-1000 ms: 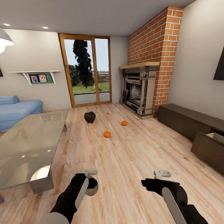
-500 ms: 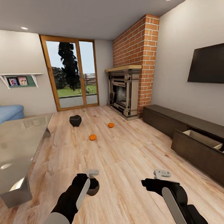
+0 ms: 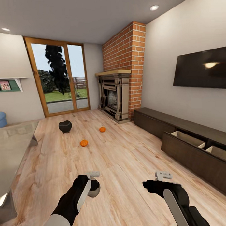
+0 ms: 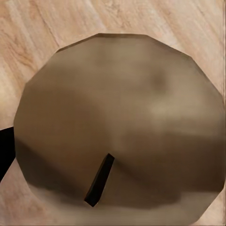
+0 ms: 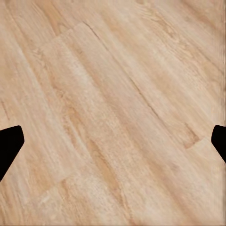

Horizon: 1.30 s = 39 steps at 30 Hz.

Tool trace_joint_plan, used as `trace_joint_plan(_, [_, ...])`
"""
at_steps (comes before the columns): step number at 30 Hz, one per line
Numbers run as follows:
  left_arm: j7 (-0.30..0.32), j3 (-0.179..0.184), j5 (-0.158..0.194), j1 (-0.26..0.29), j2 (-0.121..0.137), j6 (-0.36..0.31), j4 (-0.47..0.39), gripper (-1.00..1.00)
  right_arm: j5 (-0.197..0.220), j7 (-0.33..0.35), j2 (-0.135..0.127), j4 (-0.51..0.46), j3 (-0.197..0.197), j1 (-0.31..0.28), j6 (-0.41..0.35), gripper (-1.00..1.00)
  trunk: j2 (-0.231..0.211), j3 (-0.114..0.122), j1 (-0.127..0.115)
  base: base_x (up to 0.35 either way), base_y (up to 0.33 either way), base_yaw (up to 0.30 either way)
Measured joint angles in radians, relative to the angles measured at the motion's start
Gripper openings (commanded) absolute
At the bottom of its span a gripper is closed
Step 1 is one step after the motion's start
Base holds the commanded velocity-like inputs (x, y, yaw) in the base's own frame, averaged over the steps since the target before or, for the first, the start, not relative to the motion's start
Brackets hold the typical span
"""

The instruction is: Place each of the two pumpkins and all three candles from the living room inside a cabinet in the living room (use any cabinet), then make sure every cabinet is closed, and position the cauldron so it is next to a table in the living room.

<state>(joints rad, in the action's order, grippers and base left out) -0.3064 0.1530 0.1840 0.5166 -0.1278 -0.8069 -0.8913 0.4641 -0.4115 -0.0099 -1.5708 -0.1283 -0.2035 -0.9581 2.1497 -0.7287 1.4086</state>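
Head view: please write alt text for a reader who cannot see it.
Two pumpkins and a black cauldron sit on a wood floor. A dark cabinet with an open drawer stands along the right wall, and both robot arms reach forward below.

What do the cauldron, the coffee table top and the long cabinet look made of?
Cauldron: matte black, maybe iron; no shine. Coffee table top: glossy grey, probably glass or polished stone; it mirrors the room. Cabinet: dark brown wood, flat fronts; open drawers show pale wood inside.
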Motion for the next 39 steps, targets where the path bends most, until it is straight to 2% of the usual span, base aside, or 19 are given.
trace_joint_plan(9, [0.0,0.001,-0.002,0.0,0.0,0.0,0.001,-1.0,0.0,0.0,0.0,0.0,0.0,0.0,0.0,1.0,-0.063,0.037,-0.035,0.0,0.0,-0.155])
trace_joint_plan(17, [-0.001,0.001,-0.002,0.0,0.0,0.0,0.001,-1.0,-0.011,-0.001,0.001,0.001,-0.008,0.0,-0.001,1.0,-0.119,0.063,-0.065,0.0,0.0,-0.009])
trace_joint_plan(25, [-0.001,0.001,-0.002,0.0,0.0,0.0,0.002,-1.0,-0.002,-0.004,0.01,-0.002,-0.007,-0.002,-0.004,1.0,-0.175,0.082,-0.096,0.0,0.0,0.059])
trace_joint_plan(29, [-0.001,0.001,-0.002,0.0,0.0,0.0,0.003,-1.0,0.0,-0.003,0.011,-0.002,-0.005,-0.004,-0.051,1.0,-0.203,0.089,-0.111,0.0,0.0,-0.02])
trace_joint_plan(39, [0.0,0.001,-0.002,0.0,0.0,0.0,0.005,-1.0,0.001,-0.002,0.009,-0.001,-0.003,-0.004,-0.076,1.0,-0.273,0.115,-0.15,0.0,0.0,-0.232])
